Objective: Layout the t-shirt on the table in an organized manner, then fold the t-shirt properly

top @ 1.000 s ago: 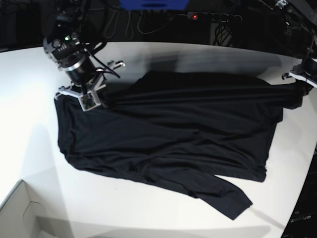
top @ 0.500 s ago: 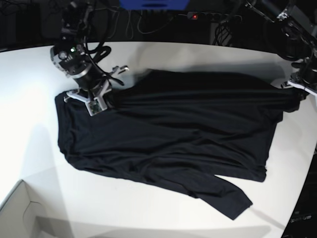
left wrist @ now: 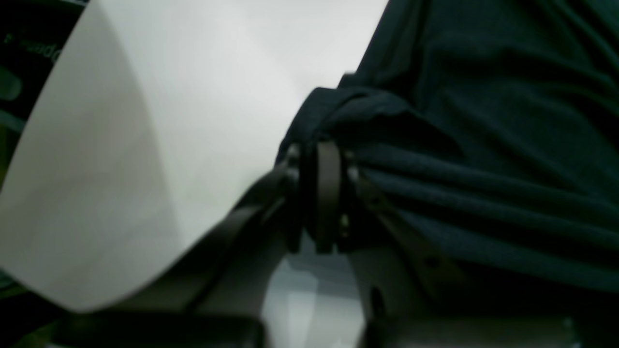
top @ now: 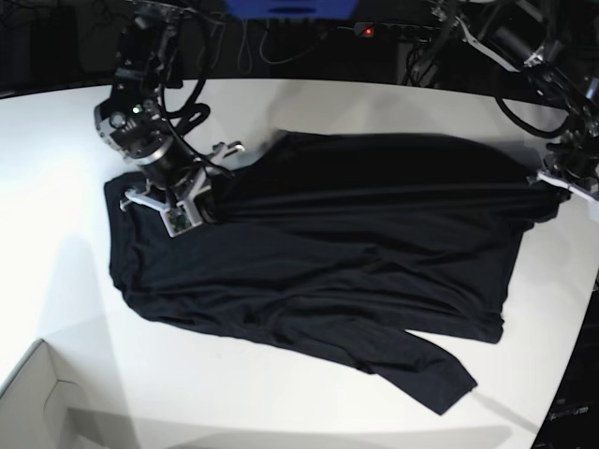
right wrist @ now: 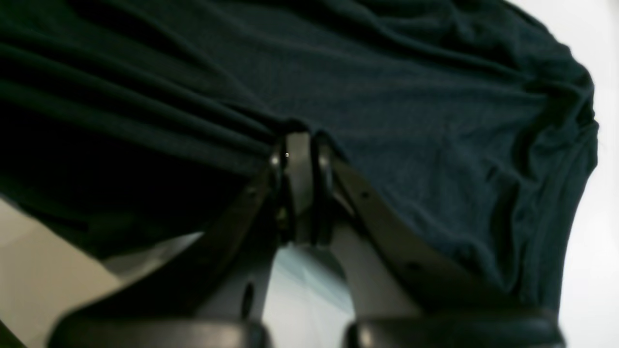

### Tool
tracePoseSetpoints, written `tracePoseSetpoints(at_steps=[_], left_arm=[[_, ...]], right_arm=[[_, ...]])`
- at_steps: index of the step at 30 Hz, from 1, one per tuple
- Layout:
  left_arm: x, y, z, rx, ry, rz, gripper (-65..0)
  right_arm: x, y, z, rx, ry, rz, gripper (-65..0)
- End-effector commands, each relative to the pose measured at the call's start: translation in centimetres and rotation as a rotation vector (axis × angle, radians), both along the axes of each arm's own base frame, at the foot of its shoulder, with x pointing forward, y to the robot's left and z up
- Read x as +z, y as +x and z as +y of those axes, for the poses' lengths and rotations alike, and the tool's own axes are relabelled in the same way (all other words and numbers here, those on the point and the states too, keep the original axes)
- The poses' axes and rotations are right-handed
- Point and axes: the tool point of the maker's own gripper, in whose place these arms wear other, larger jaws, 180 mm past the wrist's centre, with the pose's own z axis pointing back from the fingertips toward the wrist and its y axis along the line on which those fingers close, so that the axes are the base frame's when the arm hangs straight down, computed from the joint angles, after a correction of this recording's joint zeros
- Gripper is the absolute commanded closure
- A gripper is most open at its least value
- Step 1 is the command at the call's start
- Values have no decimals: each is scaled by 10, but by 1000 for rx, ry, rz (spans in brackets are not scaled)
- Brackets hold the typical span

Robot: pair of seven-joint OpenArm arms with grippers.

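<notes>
shirt (top: pixel 318 253) lay spread on table (top: pixel 56 187), one sleeve trailing toward near edge. right gripper (right wrist: pixel 297 145) pinched fabric near far-left corner; left gripper (left wrist: pixel 321 159) pinched bunched edge at right edge. since a second ago both grips came down a little, far fold held up and pulled taut between them. judged: layout stage, spreading underway, folding not yet begun.

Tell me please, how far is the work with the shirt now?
The black long-sleeved t-shirt already lies mostly spread on the white table. In hand: the left gripper and right gripper are each shut on its fabric, pulling it taut between them. Left: smoothing the wrinkles and loose sleeve, then all folding.
</notes>
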Motion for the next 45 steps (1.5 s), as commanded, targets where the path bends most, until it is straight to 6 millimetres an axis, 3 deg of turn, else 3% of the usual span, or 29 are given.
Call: tracePoseSetpoints(at_steps=[1,7,10,15,20,28,32,38,41,45], left_arm=[[15,8,10,11,31,-47,-1],[13,30,-2,-56,27,-41,-8],[1,35,-10,-95,5,-9,-68],[-2,34,-11,-94,-4,-4,-186],[-5,31,-11,-97,-5,4,-230],[-16,13,-11,-98,-6,43,-230],[-7,-2,6,-35,9,19,-230],[-1,-1,11,-25,-13,-21,-235],[0,2,10,-25,-15,-28,-294],[2,3,11,-26,-12,-34,-417]], right_arm=[[12,8,2,-2,12,-47,0],[-4,7,14,27,36,-5,0],[-12,6,16,29,44,19,0],[-20,2,5,36,10,40,0],[-21,0,-5,39,-21,45,-6],[-26,-9,-9,34,-28,59,-216],[-10,-7,-11,29,-44,18,-237],[14,-11,-5,24,-42,-40,-265],[18,-12,-3,20,-38,-51,-329],[10,-24,5,39,-31,-19,-383]])
